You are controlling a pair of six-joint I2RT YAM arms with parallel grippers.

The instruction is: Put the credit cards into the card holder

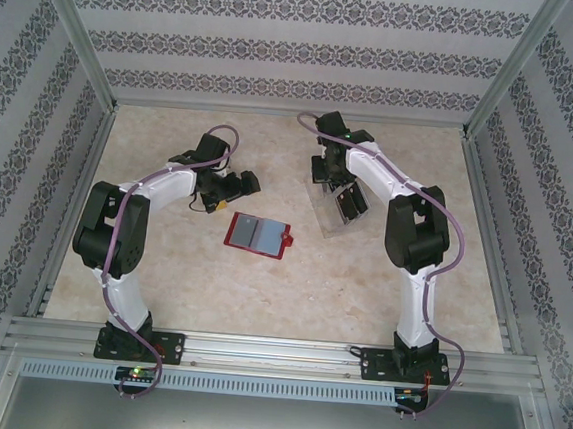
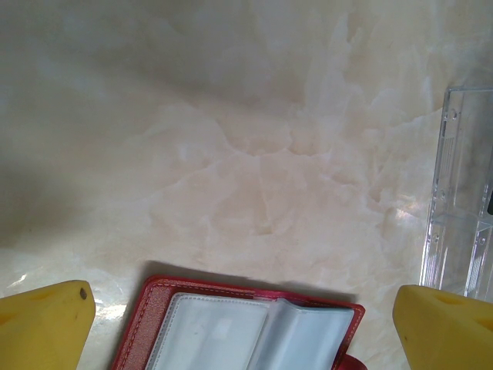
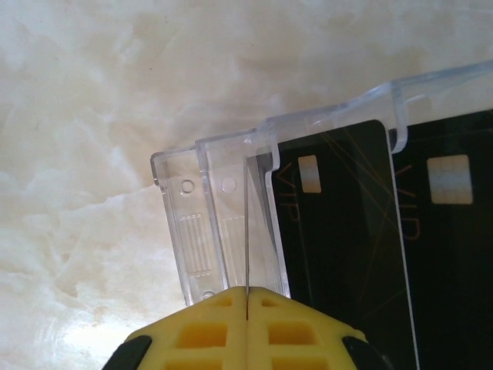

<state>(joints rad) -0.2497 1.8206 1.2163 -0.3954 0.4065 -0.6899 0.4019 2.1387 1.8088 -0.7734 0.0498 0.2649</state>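
The left arm reaches forward and low, its yellow-fingered hand (image 1: 239, 184) spread wide open above the marbled beige table (image 2: 231, 154). Just before it the red leather-like folding card holder (image 1: 260, 233) lies flat and open, its grey stitched pockets upward. The right arm bends down over the clear plastic tiered rack (image 3: 200, 223), its hand (image 3: 246, 297) pinched closed on a thin card seen edge-on (image 3: 246, 231). Glossy black rectangular credit cards (image 3: 331, 231) stand in the rack's tiers.
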